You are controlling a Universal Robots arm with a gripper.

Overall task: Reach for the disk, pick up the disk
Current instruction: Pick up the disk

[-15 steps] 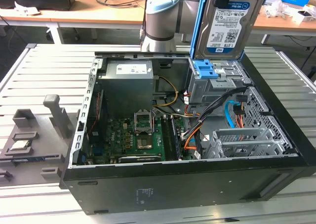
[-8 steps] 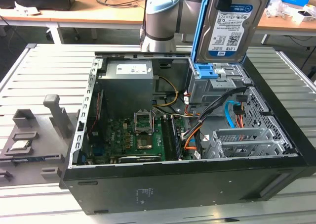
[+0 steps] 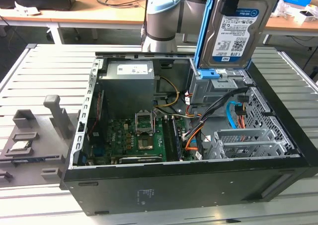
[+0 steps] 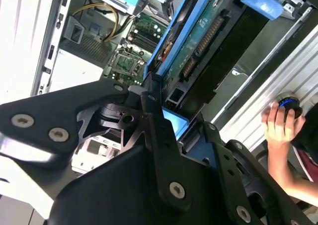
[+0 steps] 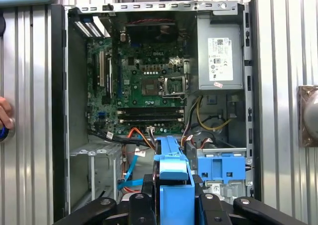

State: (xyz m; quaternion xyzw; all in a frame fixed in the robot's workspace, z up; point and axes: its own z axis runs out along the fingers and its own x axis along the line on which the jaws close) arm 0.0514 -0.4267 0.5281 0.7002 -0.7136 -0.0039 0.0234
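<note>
The disk point(image 3: 237, 29) hangs upright in the air above the open computer case point(image 3: 149, 185), at the exterior view's upper right. Its white-and-blue label faces the camera and a bright blue rail runs down its left side. My gripper point(image 5: 174, 185) is shut on the disk point(image 5: 171, 170), whose blue rail stands edge-on between the black fingers point(image 5: 148, 185). In the second wrist view the disk's green circuit-board underside point(image 4: 201, 41) stretches away from the gripper point(image 4: 176, 120). The disk is clear of the metal drive cage point(image 3: 218, 86) below it.
The case holds a motherboard point(image 3: 139, 135), a grey power supply point(image 3: 128, 86), orange and blue cables point(image 3: 233, 113) and a blue latch point(image 3: 208, 75) on the cage. A grey fixture with a small chip point(image 3: 20, 145) lies at the exterior view's left. A person's hand point(image 4: 280, 123) rests beside the case.
</note>
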